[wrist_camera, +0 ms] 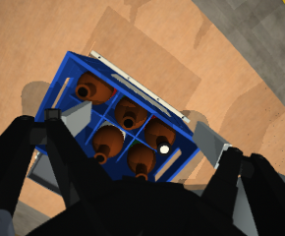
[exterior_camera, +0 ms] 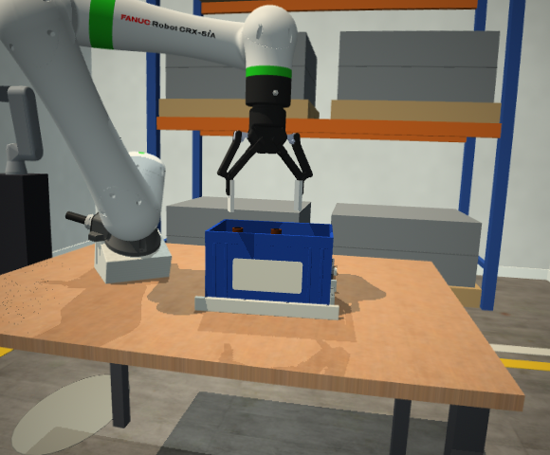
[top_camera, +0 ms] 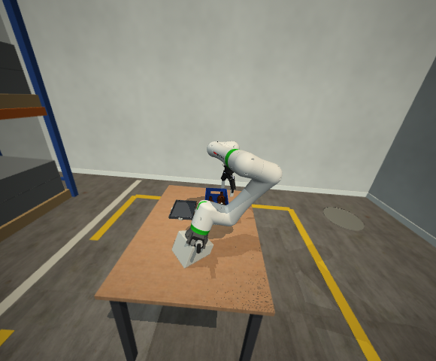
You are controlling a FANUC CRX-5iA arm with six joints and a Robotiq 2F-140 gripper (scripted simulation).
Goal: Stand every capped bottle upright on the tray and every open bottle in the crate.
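A blue crate (exterior_camera: 268, 266) stands on the wooden table; it also shows in the top view (top_camera: 216, 195) and in the wrist view (wrist_camera: 123, 128). Several brown bottles stand upright in its compartments. One bottle (wrist_camera: 160, 139) at the crate's right side shows a white top. The others, such as one at the far left (wrist_camera: 90, 88), show dark open necks. My gripper (exterior_camera: 264, 200) hangs open and empty just above the crate's rim, fingers pointing down (wrist_camera: 142, 130). The dark tray (top_camera: 182, 210) lies flat on the table beside the crate; the crate hides it in the exterior view.
A light grey rail (exterior_camera: 265, 307) lies along the crate's front base. My arm's base block (exterior_camera: 131, 264) sits on the table left of the crate. Shelving with grey boxes (exterior_camera: 408, 73) stands behind the table.
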